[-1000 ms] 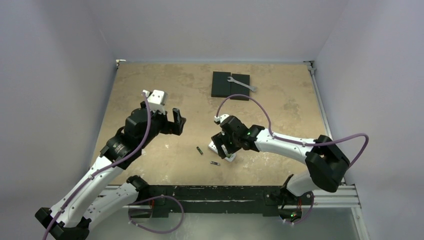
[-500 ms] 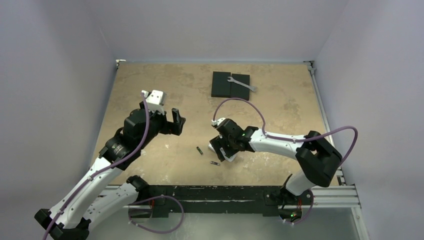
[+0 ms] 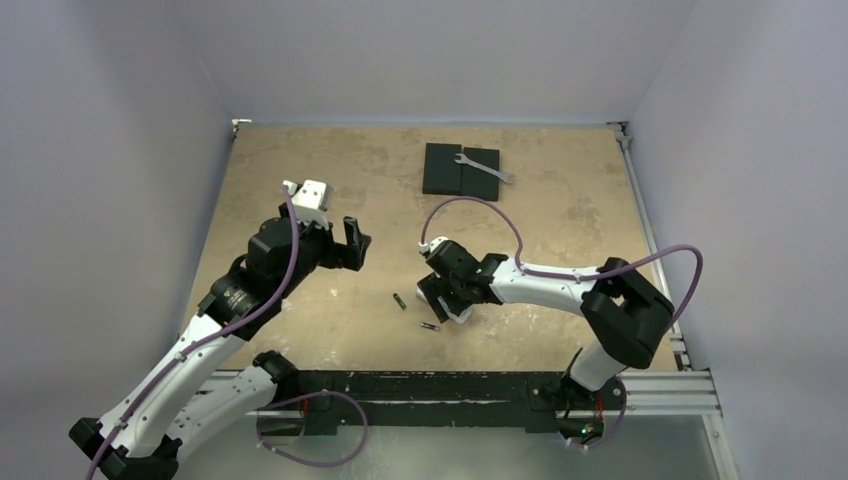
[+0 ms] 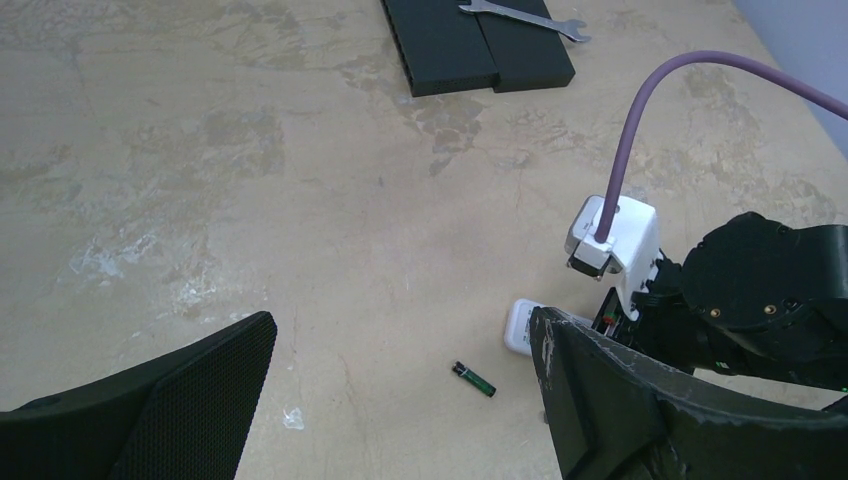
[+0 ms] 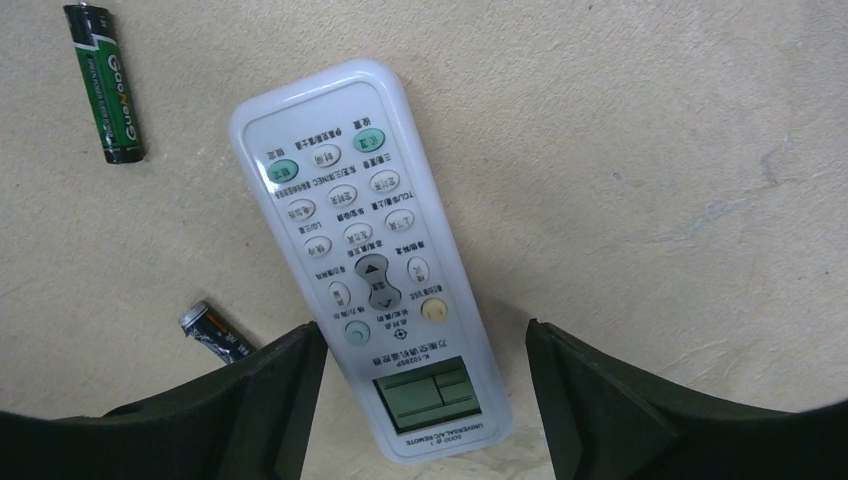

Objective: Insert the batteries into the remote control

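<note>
On the tan surface [image 3: 300, 180], the left jaws hang over the left side, spread wide, holding nothing. The right jaws sit low, spread either side of the remote [image 5: 370, 250] without touching it. Remote's face up near the front edge, both batteries [image 5: 105, 80] lying loose just beside it.

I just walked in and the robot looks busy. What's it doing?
The right gripper is open over the remote, straddling its screen end, not gripping yet. The remote lies buttons-up on the table. Two batteries lie loose beside it. The left gripper is open and empty, off to one side.
</note>
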{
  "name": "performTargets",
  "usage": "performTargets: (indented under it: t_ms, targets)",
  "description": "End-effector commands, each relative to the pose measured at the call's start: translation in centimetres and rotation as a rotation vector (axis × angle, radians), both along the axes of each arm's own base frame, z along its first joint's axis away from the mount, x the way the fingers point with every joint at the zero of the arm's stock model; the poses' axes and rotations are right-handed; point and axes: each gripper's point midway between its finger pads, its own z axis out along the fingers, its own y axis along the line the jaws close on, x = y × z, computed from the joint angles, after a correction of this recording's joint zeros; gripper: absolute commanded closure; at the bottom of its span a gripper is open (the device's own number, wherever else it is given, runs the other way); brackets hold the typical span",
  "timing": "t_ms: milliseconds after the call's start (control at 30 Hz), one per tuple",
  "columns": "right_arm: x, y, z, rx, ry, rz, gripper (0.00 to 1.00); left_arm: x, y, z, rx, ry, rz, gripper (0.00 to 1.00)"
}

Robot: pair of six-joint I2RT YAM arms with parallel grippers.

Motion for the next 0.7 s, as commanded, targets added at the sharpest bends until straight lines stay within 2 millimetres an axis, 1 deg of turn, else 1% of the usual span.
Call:
performTargets:
  t_ms: [0,200,433,533,667]
  targets:
    - [0.79,0.55,0.49,-0.03,-0.044,-0.008,0.19,0.15,0.07,0.48,-0.004,-0.024,-0.004,0.01]
    - [0.46,0.94,0.21,-0.053,-0.044,0.011,0.24,0.2,0.05,0.42,-0.004,-0.022,-0.003,0.01]
    - [0.25,0.99,0.18,-0.058,-0.043,0.015,0.37,0.21,0.06,0.36,-0.001,-0.02,-0.002,0.01]
    - [0.3,0.94,0.38,-0.055,-0.049,0.005,0.48,0.24,0.04,0.34,-0.002,-0.019,-0.001,0.01]
    - [0.45,1.01,1.14,-0.037,-0.067,-0.01,0.7,0.25,0.03,0.23,-0.003,-0.015,0.0,0.01]
